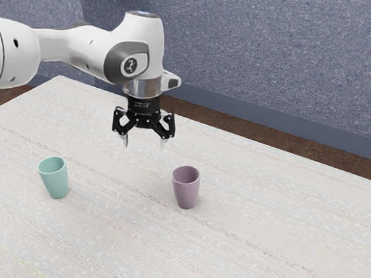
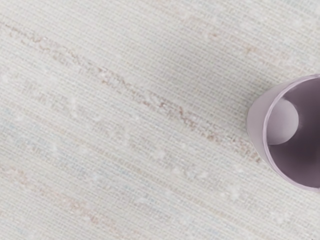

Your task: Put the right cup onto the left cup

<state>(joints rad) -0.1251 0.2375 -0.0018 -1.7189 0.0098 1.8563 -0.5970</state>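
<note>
Your black two-finger gripper (image 1: 144, 143) hangs above the table with its jaws spread wide and nothing held between them; the slim, pale fingertips point down. It is nearer the mauve cup than the mint-green one. The mauve cup (image 1: 186, 193), at the exterior view's right of the pair, stands upright on the tabletop (image 1: 260, 246). You can see its smooth, matt wall taper from a broad round mouth to a narrower foot. The wrist view shows you its thin, paler rim, the darker purple hollow and a light, round patch deep inside. Well apart from it, at the exterior view's left, you have the mint-green cup (image 1: 56, 182), upright too, with the same tapering shape, plain sides and open mouth. Under both, the off-white surface has a fine, woven-looking grain, crossed by rough pinkish-brown streaks. Behind the table you see a speckled blue-grey wall (image 1: 260, 60), a smooth skirting strip (image 1: 293, 126) and brown flooring (image 1: 240, 127). The arm (image 1: 82, 45) above is glossy white with rounded casings
</note>
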